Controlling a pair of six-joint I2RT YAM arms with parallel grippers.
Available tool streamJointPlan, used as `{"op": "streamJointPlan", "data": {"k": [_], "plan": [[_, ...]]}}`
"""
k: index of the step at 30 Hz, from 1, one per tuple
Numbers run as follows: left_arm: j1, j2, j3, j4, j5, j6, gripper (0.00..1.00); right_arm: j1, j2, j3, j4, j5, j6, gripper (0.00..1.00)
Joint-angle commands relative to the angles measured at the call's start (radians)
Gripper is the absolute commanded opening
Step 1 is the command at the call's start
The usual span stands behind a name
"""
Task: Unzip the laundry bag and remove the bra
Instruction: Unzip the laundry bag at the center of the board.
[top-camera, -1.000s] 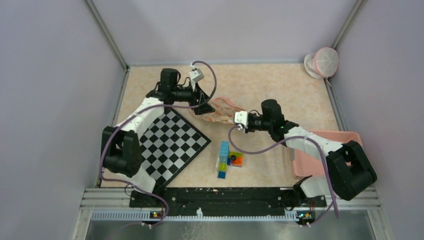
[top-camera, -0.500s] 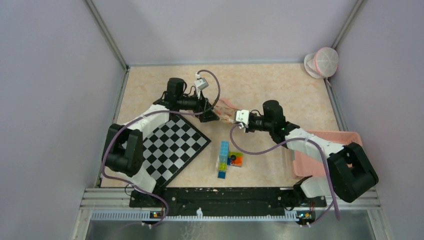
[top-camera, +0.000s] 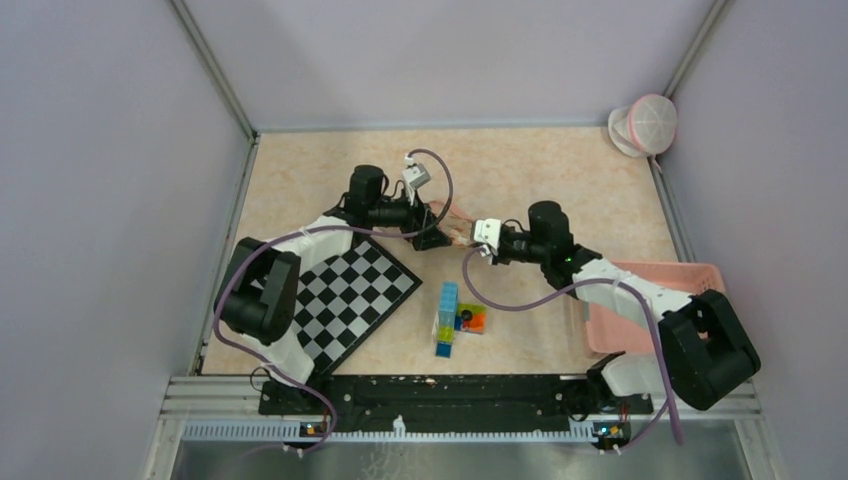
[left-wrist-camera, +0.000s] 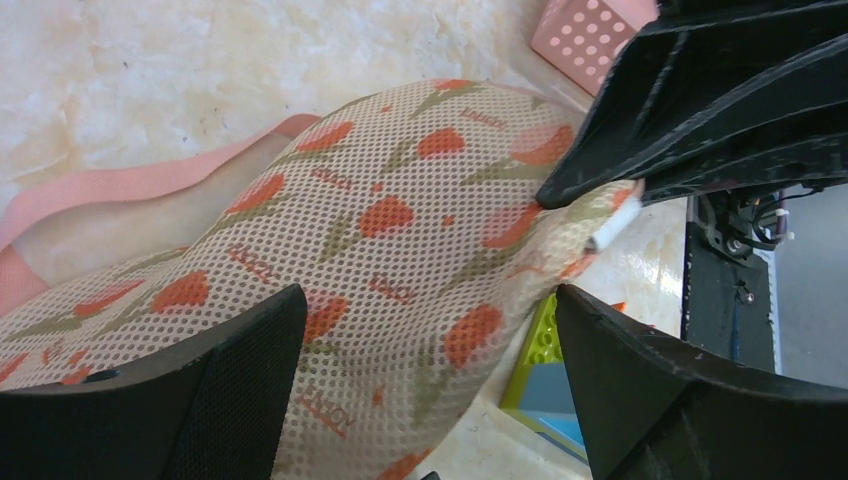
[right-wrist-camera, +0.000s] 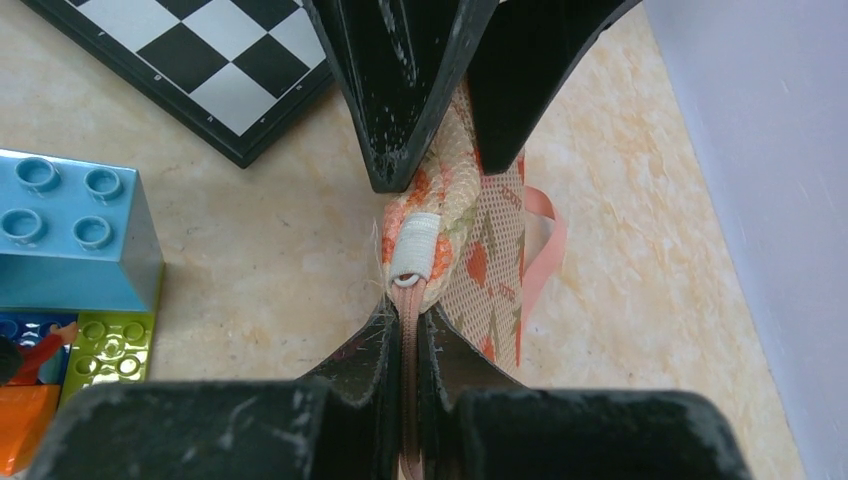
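The laundry bag is cream mesh with orange flowers, hanging from my right gripper at mid-table. My left gripper is open at the bag's left part; in the left wrist view the mesh fills the gap between its fingers. My right gripper is shut on the pink zipper pull, just below the bag's white end tab. A pink strap shows at the bag's edge, and also in the right wrist view. The bra itself is hidden.
A chessboard lies left of the bag, under the left arm. Coloured toy blocks sit just in front of the grippers. A pink basket stands at the right edge. A pink and white mesh item sits at the back right corner.
My left gripper has moved right and nearer to the right gripper, along the bag. The right gripper has stayed almost where it was.
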Motion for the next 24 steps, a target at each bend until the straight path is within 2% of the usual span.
{"op": "streamJointPlan", "data": {"k": [1, 7, 11, 18, 24], "plan": [[-0.006, 0.022, 0.023, 0.065, -0.010, -0.023, 0.96, 0.014, -0.050, -0.007, 0.070, -0.041, 0.026, 0.00], [-0.026, 0.021, 0.021, 0.086, 0.027, -0.048, 0.94, 0.016, -0.050, -0.011, 0.070, -0.046, 0.028, 0.00], [-0.026, 0.020, 0.002, 0.158, 0.055, -0.126, 0.94, 0.016, -0.052, -0.012, 0.070, -0.048, 0.022, 0.00], [-0.017, 0.031, 0.002, 0.180, 0.039, -0.174, 0.91, 0.016, -0.063, -0.017, 0.059, -0.052, 0.012, 0.00], [-0.018, 0.042, 0.011, 0.153, -0.018, -0.154, 0.85, 0.014, -0.073, -0.020, 0.065, -0.055, 0.025, 0.00]]}}
